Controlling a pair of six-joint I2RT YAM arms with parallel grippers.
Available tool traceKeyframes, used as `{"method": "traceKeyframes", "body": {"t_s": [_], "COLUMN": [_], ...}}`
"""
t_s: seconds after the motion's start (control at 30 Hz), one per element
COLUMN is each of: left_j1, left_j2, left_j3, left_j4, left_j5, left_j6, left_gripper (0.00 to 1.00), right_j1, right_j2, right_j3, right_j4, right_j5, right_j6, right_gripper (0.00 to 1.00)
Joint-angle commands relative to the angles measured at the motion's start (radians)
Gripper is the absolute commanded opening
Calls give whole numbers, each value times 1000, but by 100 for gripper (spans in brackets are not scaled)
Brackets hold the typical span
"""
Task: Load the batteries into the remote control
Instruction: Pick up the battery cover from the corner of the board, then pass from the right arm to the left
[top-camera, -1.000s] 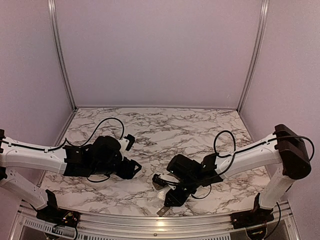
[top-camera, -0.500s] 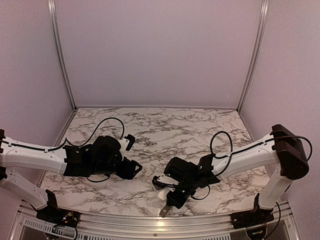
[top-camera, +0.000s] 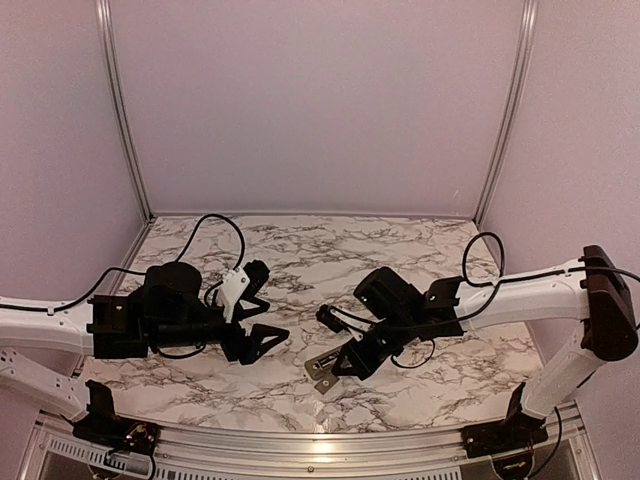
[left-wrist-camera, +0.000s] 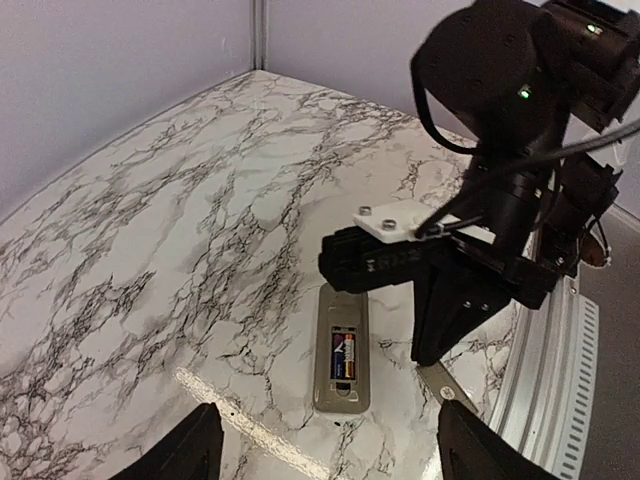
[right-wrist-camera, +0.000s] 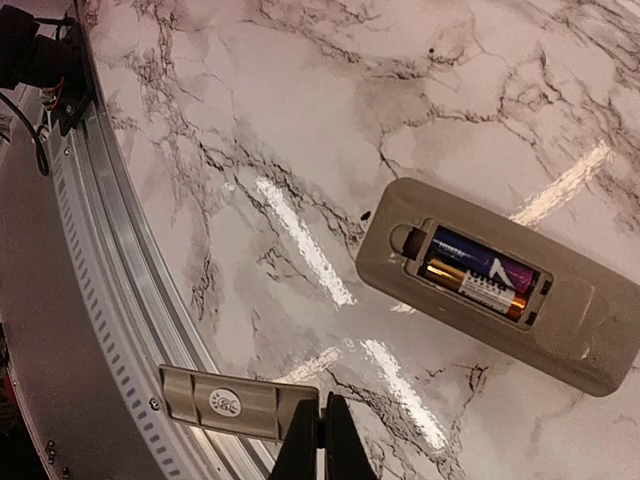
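Note:
The remote control (right-wrist-camera: 560, 320) lies back-up on the marble, also in the left wrist view (left-wrist-camera: 342, 395) and partly under the right arm from the top (top-camera: 317, 366). Two batteries (right-wrist-camera: 478, 274) sit side by side in its open recess (left-wrist-camera: 343, 360). My right gripper (right-wrist-camera: 322, 440) is shut on one end of the flat grey cover piece (right-wrist-camera: 225, 403), held above the table's near edge beside the remote (top-camera: 326, 384). My left gripper (left-wrist-camera: 335, 470) is open with nothing in it. It hangs above and left of the remote (top-camera: 264, 306).
The aluminium rail (right-wrist-camera: 110, 300) runs along the table's near edge just below the cover. The right arm's black wrist (left-wrist-camera: 500, 200) hangs over the remote's far end. Walls close in the back and both sides.
The right gripper closed on the cover piece and carried it up from the near edge towards the remote. The left arm rose and opened its jaws wider.

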Motion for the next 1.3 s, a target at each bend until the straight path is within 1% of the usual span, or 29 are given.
{"method": "traceKeyframes", "body": {"t_s": [0.0, 0.13, 0.27, 0.37, 0.47, 0.6, 0.87, 1.1, 1.27], "left_j1": [-110, -204, -301, -353, -391, -406, -415, -415, -415], "left_j2": [-19, 35, 159, 253, 320, 355, 372, 389, 416], "left_j3": [22, 95, 200, 262, 286, 302, 307, 315, 321], "left_j4": [-65, -171, -291, -359, -369, -362, -332, -314, -322], "left_j5": [43, -3, -108, -175, -216, -250, -319, -300, -306], "left_j6": [381, 549, 680, 757, 799, 830, 869, 901, 925], "left_gripper": [74, 67, 59, 53, 48, 44, 39, 36, 31], "right_j1": [-70, -107, -117, -117, -117, -116, -116, -115, -115], "right_j2": [-41, -46, -40, -30, -28, -26, -6, 6, 7], "right_j3": [5, -4, -21, -31, -38, -47, -55, -44, -43], "right_j4": [41, 56, 91, 113, 121, 130, 142, 146, 148], "right_j5": [-136, -210, -270, -293, -305, -318, -340, -354, -364], "right_j6": [-4, -2, 17, 27, 34, 38, 43, 43, 42], "right_gripper": [0, 0, 0, 0, 0, 0, 0, 0, 0]}}
